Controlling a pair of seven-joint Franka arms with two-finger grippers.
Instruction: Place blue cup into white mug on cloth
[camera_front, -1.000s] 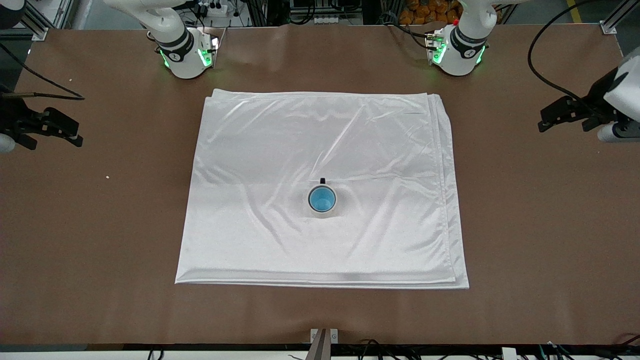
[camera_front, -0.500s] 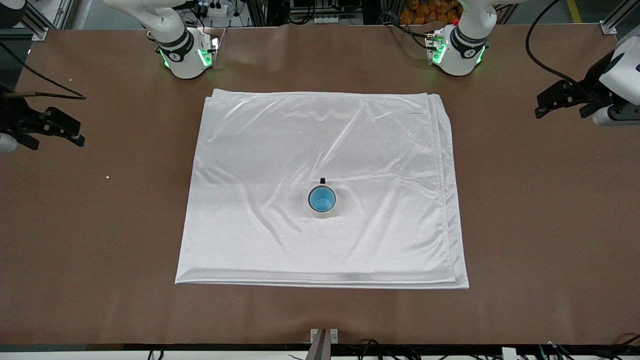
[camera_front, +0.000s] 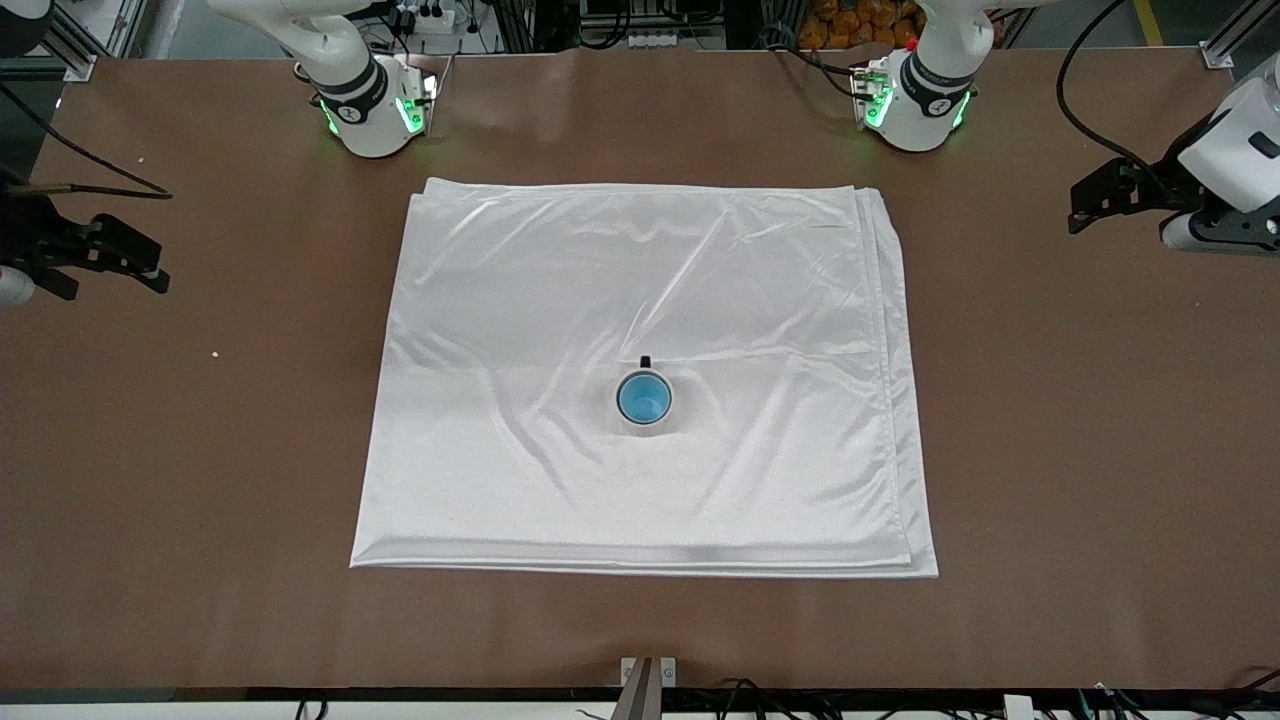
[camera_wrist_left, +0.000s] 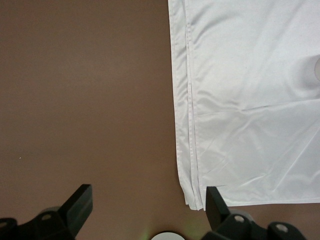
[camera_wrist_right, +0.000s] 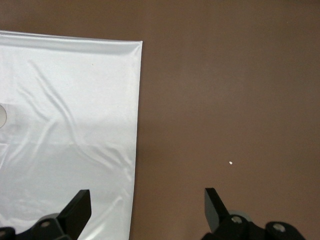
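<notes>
The blue cup (camera_front: 643, 398) stands upright inside the white mug (camera_front: 645, 427), and only its bright blue inside shows. The mug's dark handle (camera_front: 645, 361) points toward the robots' bases. The mug rests on the wrinkled white cloth (camera_front: 640, 270), a little nearer to the front camera than the cloth's middle. My left gripper (camera_front: 1115, 215) hangs open and holds nothing over bare table at the left arm's end, next to the cloth's (camera_wrist_left: 250, 100) layered corner; the left gripper (camera_wrist_left: 149, 200) has its jaws wide apart. My right gripper (camera_front: 110, 282) is open over bare table at the right arm's end; the right gripper (camera_wrist_right: 147, 202) holds nothing beside the cloth (camera_wrist_right: 65, 125).
The brown table (camera_front: 1050, 450) surrounds the cloth on all sides. A small white crumb (camera_front: 214, 353) lies on it toward the right arm's end. The two arm bases (camera_front: 370, 110) stand at the table's edge farthest from the front camera.
The left gripper has drifted toward the bases' edge of the table. The right gripper, cup, mug and cloth have stayed put.
</notes>
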